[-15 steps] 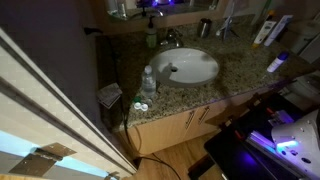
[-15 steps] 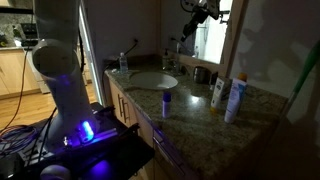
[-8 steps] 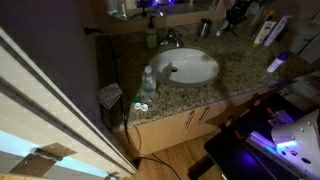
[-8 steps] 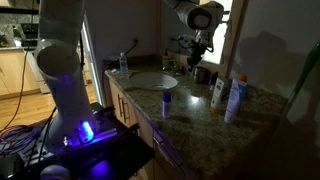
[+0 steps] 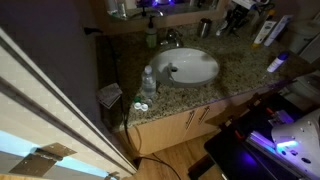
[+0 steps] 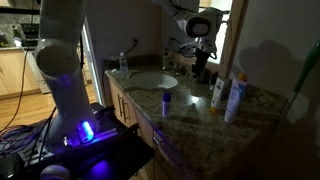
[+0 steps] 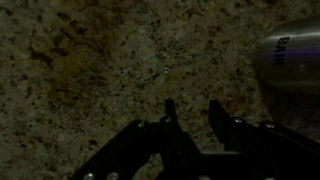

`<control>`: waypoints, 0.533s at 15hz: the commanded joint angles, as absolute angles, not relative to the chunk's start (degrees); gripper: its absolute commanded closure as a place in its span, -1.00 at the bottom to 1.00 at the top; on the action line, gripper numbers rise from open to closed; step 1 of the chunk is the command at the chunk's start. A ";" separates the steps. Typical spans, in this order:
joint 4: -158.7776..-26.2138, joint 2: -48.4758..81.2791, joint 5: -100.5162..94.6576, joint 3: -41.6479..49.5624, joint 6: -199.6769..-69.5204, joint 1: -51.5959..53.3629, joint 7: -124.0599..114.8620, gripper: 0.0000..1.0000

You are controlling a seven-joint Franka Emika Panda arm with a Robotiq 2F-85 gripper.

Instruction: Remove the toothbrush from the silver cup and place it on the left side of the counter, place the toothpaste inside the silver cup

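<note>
The silver cup (image 5: 205,27) stands at the back of the granite counter (image 5: 240,62), behind the white sink (image 5: 187,66). My gripper (image 5: 236,17) is low over the counter just beside the cup, also seen in an exterior view (image 6: 201,68). In the wrist view the gripper (image 7: 192,108) is open, with only bare granite (image 7: 90,70) showing between its dark fingers (image 7: 170,118). A silvery rounded object with letters (image 7: 295,58) lies at the right edge of that view. I cannot make out the toothbrush. I cannot tell which item is the toothpaste.
A green soap bottle (image 5: 151,37) and the faucet (image 5: 170,38) stand behind the sink. A clear plastic bottle (image 5: 148,80) is at the front left. Two white bottles (image 6: 217,93) (image 6: 235,97) and a small blue-capped item (image 6: 166,102) stand on the counter's other end.
The arm has come down from high above to the counter beside the silver cup. The jaws have gone from shut to open.
</note>
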State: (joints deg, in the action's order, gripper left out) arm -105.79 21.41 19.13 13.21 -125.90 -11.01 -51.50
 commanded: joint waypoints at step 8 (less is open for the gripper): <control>-104.41 11.73 16.56 13.15 -107.28 -11.75 -32.51 -0.91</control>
